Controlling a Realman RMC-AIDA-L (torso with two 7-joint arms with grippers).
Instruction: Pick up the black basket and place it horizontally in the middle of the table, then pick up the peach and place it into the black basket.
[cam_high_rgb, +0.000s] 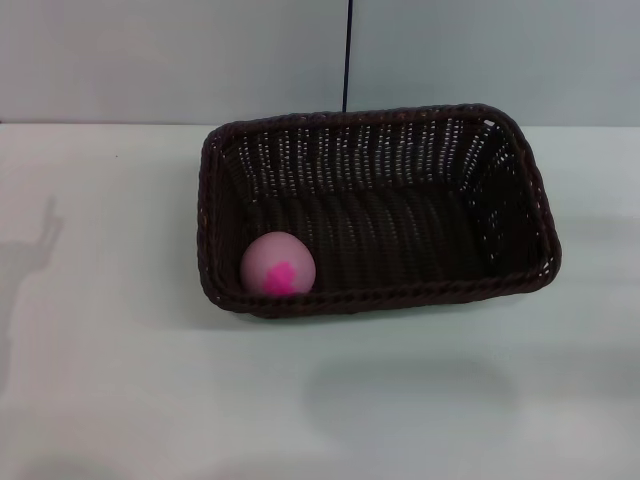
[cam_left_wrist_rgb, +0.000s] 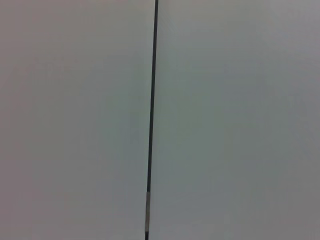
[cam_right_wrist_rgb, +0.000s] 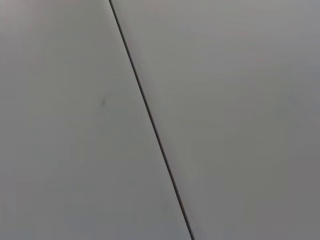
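Note:
The black basket (cam_high_rgb: 500, 200) lies lengthwise across the middle of the white table (cam_high_rgb: 100, 380) in the head view, its long side facing me. The peach (cam_high_rgb: 278, 264), pale pink with a magenta blotch, rests inside the basket at its near left corner. Neither gripper shows in any view. Both wrist views show only a plain pale wall with a thin dark seam.
A pale wall stands behind the table's far edge, with a thin dark vertical seam (cam_high_rgb: 346, 55) above the basket; the seam also shows in the left wrist view (cam_left_wrist_rgb: 151, 120) and the right wrist view (cam_right_wrist_rgb: 150, 120). Faint shadows lie on the table at the left and front.

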